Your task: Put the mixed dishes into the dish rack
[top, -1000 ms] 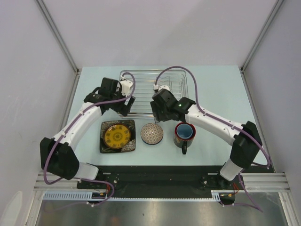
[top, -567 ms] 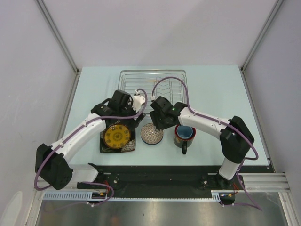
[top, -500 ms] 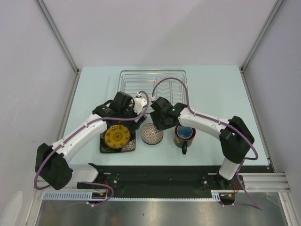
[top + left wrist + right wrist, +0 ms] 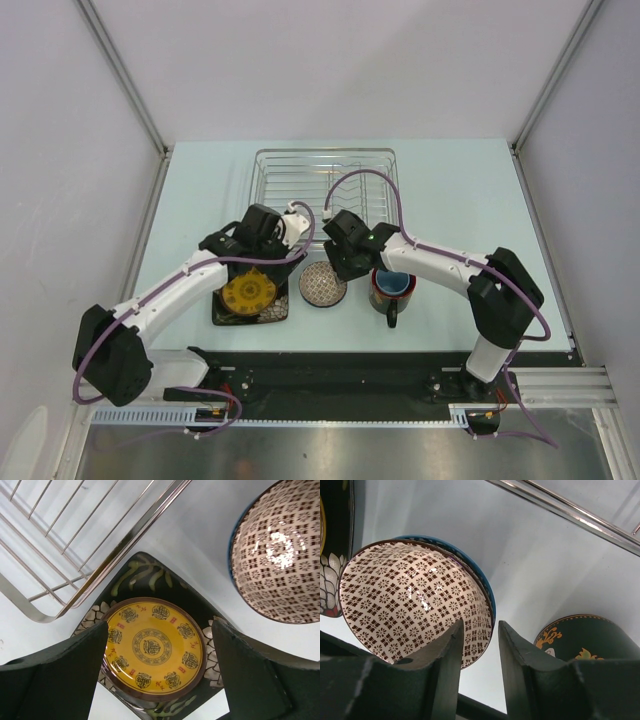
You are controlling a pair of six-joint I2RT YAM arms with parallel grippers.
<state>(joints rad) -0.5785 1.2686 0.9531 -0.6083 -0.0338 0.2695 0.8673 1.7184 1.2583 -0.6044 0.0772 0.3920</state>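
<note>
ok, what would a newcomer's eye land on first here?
The round yellow patterned plate on the square black floral plate, framed by the open left gripper. Beside it, the right gripper straddles the rim of the brown-speckled bowl nested in a blue bowl.

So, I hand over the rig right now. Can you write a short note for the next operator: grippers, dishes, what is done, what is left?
Left gripper: open, above the round yellow plate, which lies on the square black floral plate.
Right gripper: jaws straddle the rim of the brown-patterned bowl, one finger inside and one outside. Whether they grip it firmly cannot be told. This bowl sits nested in the blue bowl.
Mug: upright on the table, right of the bowls.
Done: nothing; no dish shows in the dish rack.
Left: all six dishes.
</note>
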